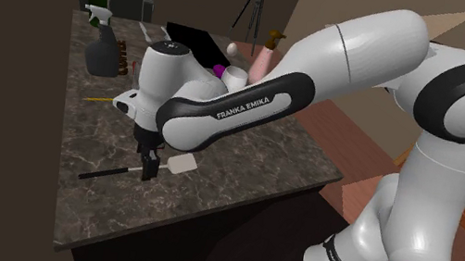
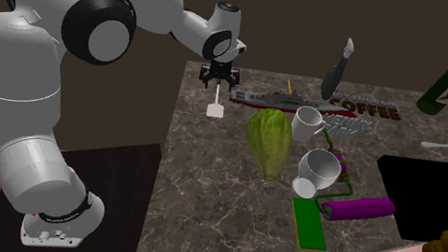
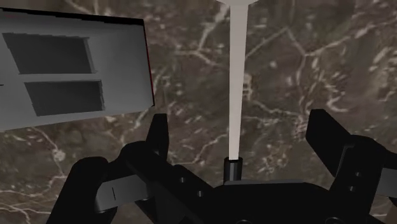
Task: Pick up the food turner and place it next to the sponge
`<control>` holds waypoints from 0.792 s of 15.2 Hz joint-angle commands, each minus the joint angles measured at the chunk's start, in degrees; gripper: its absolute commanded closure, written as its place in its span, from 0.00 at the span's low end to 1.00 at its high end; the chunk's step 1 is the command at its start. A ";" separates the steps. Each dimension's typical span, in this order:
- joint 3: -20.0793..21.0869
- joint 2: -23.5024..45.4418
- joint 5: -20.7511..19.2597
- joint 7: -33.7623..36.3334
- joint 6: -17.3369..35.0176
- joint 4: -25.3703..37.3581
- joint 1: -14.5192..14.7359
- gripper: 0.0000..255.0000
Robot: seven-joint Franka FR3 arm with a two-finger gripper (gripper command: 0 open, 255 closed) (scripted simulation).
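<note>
Black fingers of my gripper [image 3: 238, 121] stand apart, released, clasping nothing. The food turner [image 3: 238, 76] runs right through the gap: its pale shaft goes up the middle, touching neither finger, and the black handle end is tucked under my palm. A grey slab [image 3: 76, 70] with two darker recesses lies beside one finger, apart from the shaft.

Shoulder view: my gripper [image 1: 149, 167] is straight over the food turner [image 1: 181, 164] where handle meets shaft. The black handle sticks out to that view's left and the white blade lies just right of my fingers. My fingertips are down at its level, but I can't tell if it rests on the dark marbled countertop [image 1: 254, 165] or is just off it.

Second exterior view: my gripper [image 2: 218, 79] is near the counter's left edge, with the food turner [image 2: 215, 108] blade just under it. The sponge [image 2: 309, 223], a flat green slab, is well apart toward that view's lower right, just beside a purple roller [image 2: 359, 210]. A lettuce [image 2: 269, 140] and two white mugs [image 2: 308, 123] stand between it and my hand
</note>
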 commanded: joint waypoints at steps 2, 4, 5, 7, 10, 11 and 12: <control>-0.01 0.34 -0.08 0.10 0.30 0.07 0.08 0.00; -0.01 0.34 -0.08 0.10 0.30 0.07 0.08 0.00; -0.01 0.34 -0.08 0.10 0.30 0.07 0.08 0.00; -0.01 0.34 -0.08 0.10 0.30 0.07 0.08 0.00; -0.01 0.34 -0.09 0.11 0.30 0.08 0.08 1.00; -0.01 0.34 -0.09 0.11 0.30 0.08 0.08 1.00; -0.01 0.34 -0.09 0.11 0.30 0.08 0.08 1.00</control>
